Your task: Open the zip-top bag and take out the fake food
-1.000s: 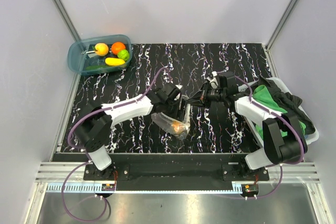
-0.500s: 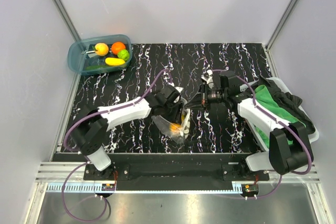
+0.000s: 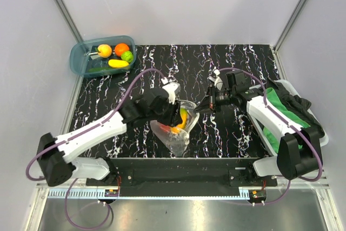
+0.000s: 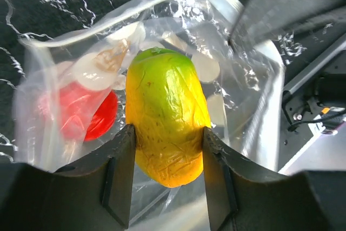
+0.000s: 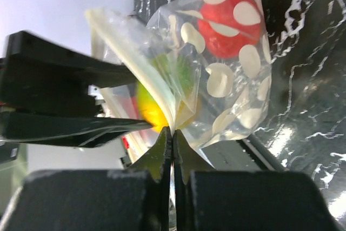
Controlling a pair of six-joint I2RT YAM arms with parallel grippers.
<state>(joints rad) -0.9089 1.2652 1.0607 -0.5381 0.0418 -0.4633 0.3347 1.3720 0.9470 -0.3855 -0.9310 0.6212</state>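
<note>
The zip-top bag is clear plastic with pale dots and stands open-mouthed at the table's near middle. My left gripper reaches into its mouth, shut on a yellow-green piece of fake food, one finger pressing each side. A red piece lies deeper in the bag beside it. My right gripper is shut on the bag's rim, pinching the plastic on the right side. From above, the left gripper and right gripper meet at the bag's top.
A blue translucent tub at the far left corner holds several fruits. A white bin with a green cloth and dark fabric sits at the right edge. Grey walls enclose the black marbled table.
The left gripper went into the bag's mouth and closed on the yellow-green piece. The bag went from partly open to wider open. The right gripper kept its pinch on the rim.
</note>
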